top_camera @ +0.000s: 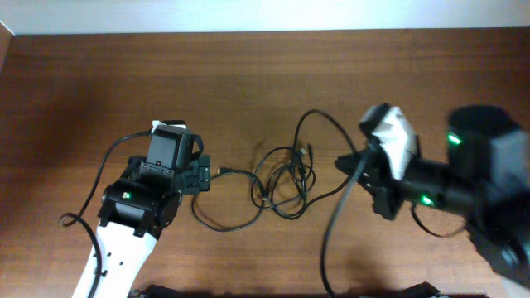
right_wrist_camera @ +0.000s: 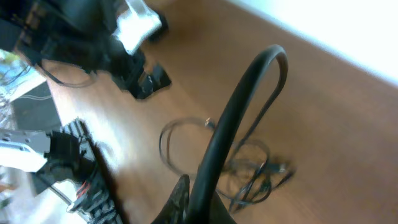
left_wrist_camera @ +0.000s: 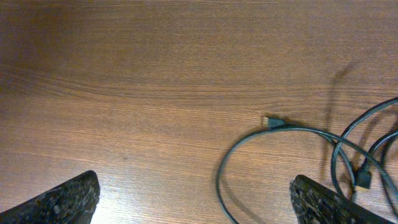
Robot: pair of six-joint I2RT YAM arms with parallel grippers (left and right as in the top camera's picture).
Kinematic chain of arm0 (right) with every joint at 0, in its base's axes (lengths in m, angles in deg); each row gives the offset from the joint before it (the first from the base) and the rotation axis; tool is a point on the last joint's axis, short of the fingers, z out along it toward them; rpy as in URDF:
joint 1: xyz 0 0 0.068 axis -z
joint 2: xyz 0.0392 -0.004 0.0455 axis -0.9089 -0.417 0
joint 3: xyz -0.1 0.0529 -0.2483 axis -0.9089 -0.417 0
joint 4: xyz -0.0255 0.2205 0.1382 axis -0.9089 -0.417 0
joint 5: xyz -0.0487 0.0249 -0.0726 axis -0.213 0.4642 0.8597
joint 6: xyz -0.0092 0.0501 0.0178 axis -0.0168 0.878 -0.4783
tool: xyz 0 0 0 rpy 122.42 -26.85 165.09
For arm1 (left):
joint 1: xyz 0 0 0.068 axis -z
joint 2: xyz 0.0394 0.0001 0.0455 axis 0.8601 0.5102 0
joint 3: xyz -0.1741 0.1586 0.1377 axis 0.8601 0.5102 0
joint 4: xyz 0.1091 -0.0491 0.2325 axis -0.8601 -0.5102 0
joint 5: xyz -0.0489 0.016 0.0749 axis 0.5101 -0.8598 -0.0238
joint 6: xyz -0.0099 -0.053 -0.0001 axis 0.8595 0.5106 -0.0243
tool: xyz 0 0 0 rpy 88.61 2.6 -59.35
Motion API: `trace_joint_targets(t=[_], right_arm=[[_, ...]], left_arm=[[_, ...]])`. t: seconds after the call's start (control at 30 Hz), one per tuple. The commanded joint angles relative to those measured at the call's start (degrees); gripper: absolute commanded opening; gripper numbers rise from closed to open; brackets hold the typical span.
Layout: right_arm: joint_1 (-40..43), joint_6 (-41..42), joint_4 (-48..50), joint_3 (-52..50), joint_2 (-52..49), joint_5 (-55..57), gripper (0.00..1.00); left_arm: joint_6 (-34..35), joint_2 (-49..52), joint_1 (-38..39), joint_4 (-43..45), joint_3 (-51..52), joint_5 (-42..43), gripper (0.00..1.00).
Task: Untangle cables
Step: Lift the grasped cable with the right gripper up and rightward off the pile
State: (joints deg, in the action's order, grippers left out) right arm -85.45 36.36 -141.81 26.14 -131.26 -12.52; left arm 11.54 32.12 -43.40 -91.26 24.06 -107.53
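Observation:
Thin black cables [top_camera: 281, 178] lie tangled in loops at the table's middle. One cord runs left to a small plug [top_camera: 222, 173] just in front of my left gripper [top_camera: 203, 175], which is open and empty. The left wrist view shows that plug [left_wrist_camera: 272, 122], its loop, and wide-apart fingers [left_wrist_camera: 193, 200]. My right gripper [top_camera: 346, 164] is right of the tangle, shut on a black cable [top_camera: 331, 124] that arches up from the tangle and trails toward the front edge. In the right wrist view this cable [right_wrist_camera: 249, 93] rises from the shut jaws [right_wrist_camera: 199, 205], with the tangle [right_wrist_camera: 249, 171] beyond.
The wooden table [top_camera: 248, 74] ends at a white wall along the far edge. The left arm's own thicker wire [top_camera: 91, 186] loops at its left side. Dark equipment [right_wrist_camera: 68, 155] stands past the table's front edge.

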Motion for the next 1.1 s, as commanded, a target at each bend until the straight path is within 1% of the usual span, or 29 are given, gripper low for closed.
trace_joint_targets(t=[0.0,0.2,0.33,0.47,0.53,0.63,0.8,0.97,1.07], right_arm=[[0.26,3.19,4.98,2.03,2.82,2.71,0.04],[0.26,9.33,16.41,2.03,3.72,3.65,0.04],[0.26,10.01,22.58,2.03,3.45,4.48,0.04],[0.26,13.03,29.35,2.03,3.41,8.5,0.04],[0.26,13.77,31.06,2.03,3.41,10.95,0.04],[0.26,14.64,31.1,2.03,2.93,15.43,0.04],[0.26,14.84,28.83,2.03,1.16,15.78,0.04],[0.26,15.93,29.7,2.03,-1.44,16.11,0.04],[0.31,15.93,29.62,2.03,-2.62,21.03,0.04]], left_arm=[[-1.09,0.09,-0.44,0.0,-1.2,-0.37,0.99],[-1.09,0.09,-0.44,0.0,-1.2,-0.37,0.99],[-1.09,0.09,-0.44,0.0,-1.2,-0.37,0.99],[-1.09,0.09,-0.44,0.0,-1.2,-0.37,0.99],[-1.09,0.09,-0.44,0.0,-1.2,-0.37,0.99],[-1.09,0.09,-0.44,0.0,-1.2,-0.37,0.99],[-1.09,0.09,-0.44,0.0,-1.2,-0.37,0.99],[-1.09,0.09,-0.44,0.0,-1.2,-0.37,0.99],[-1.09,0.09,-0.44,0.0,-1.2,-0.39,0.99]])
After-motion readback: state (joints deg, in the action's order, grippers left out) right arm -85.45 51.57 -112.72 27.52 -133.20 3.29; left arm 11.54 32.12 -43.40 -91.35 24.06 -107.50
